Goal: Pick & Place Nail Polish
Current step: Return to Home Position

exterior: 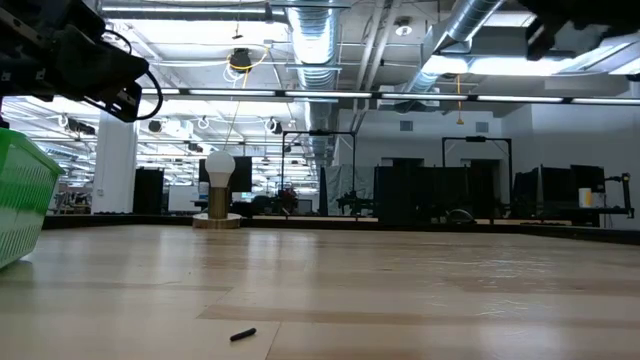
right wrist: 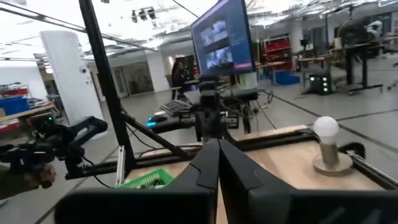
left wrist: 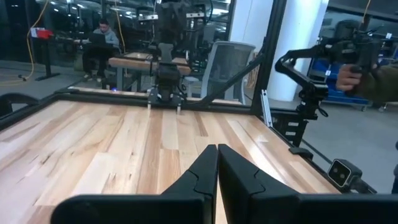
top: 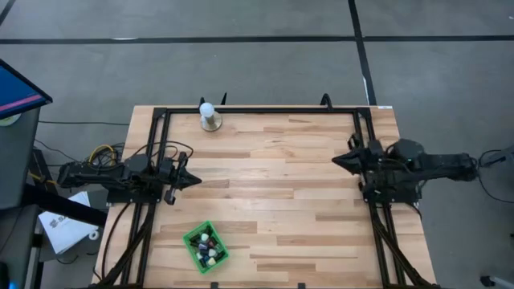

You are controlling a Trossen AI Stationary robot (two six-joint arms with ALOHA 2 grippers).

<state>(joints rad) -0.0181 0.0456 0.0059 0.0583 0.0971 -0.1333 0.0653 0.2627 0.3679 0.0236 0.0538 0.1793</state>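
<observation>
Small dark bit [exterior: 243, 334], unidentifiable; green basket [exterior: 20, 200] cut off, nail polish [top: 207, 247] inside.

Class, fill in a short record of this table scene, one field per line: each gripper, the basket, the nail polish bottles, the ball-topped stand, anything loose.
Left gripper: shut, empty, above the table, left side
Right gripper: shut, empty, above the right side
Ball-topped stand: upright at one edge
Green basket: by the edge opposite the stand, nearer the left arm
Nail polish bottles: several inside the basket; count unclear
Loose item: small dark piece on the wood, seen in the low view; kind unclear
</observation>
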